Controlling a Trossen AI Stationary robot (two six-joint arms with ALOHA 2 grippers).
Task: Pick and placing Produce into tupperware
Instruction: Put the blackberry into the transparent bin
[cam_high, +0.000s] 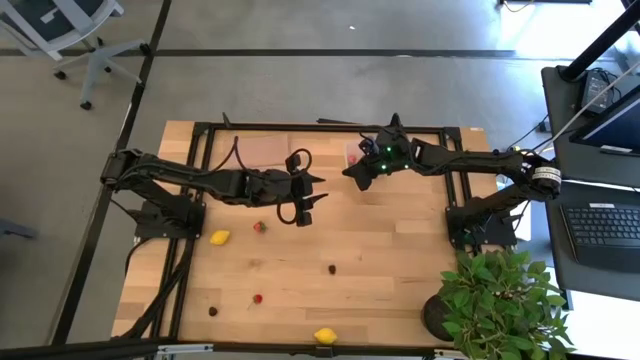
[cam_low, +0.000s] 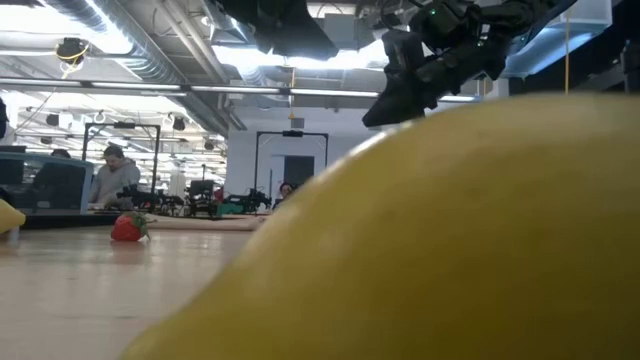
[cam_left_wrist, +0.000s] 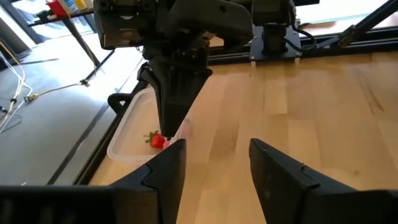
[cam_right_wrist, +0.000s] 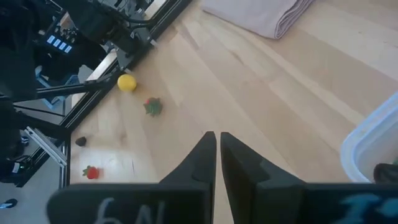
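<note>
The tupperware (cam_left_wrist: 134, 134) sits at the far edge of the desk (cam_high: 380, 260), just beside the black frame rail — a clear, shallow tub with rounded corners, and in the left wrist view one red strawberry (cam_left_wrist: 156, 139) already lies inside it. The right gripper (cam_high: 358, 172) hangs at the tub's rim with its jaws pressed together and nothing between them, so by my reading a delivery has just been made and the step in hand is the turn toward the next piece. The left gripper (cam_high: 303, 203) hovers mid-desk, facing the tub, its jaws partly apart and empty. Most of the produce is still out on the wood: a second strawberry (cam_high: 259, 227) and a lemon (cam_high: 220, 238) lie close to the left gripper, a dark berry (cam_high: 332, 269) sits nearer the middle, and another small red piece (cam_high: 257, 298), a dark berry (cam_high: 212, 311) and a second lemon (cam_high: 325, 336) lie toward the near edge — that lemon fills most of the low view. The next move likely calls for the left arm to drop over the nearby strawberry, widen its jaws and close gently; the pieces are tiny and rounded and could roll away under a careless pinch.
</note>
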